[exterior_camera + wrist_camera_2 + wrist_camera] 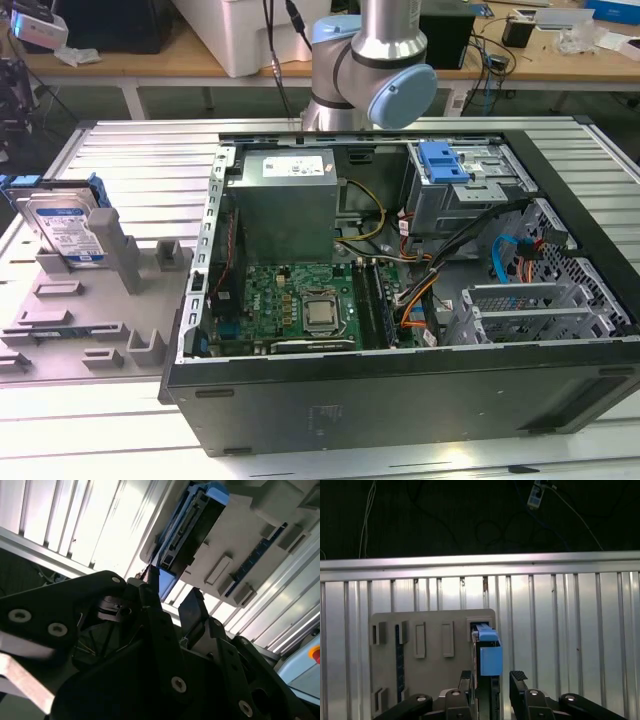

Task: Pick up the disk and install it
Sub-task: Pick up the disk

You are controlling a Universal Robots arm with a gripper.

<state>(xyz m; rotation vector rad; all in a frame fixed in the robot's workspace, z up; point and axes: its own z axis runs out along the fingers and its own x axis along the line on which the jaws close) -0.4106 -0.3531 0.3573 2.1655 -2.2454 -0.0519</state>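
The silver rectangular hard disk in its blue plastic bracket stands on edge in a slot of the single grey moulded fixture plate, at the exterior view's left on the ribbed aluminium table. One grey post rises just beside it.

In both wrist views, the black gripper has its two fingers spread apart, holding nothing, lined up either side of the disk's edge.

One open black computer case lies right beside the plate, holding one grey power supply and one blue-handled drive cage.

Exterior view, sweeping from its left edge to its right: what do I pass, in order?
disk, standing on edge → grey fixture's tall post → power supply → blue-handled drive cage
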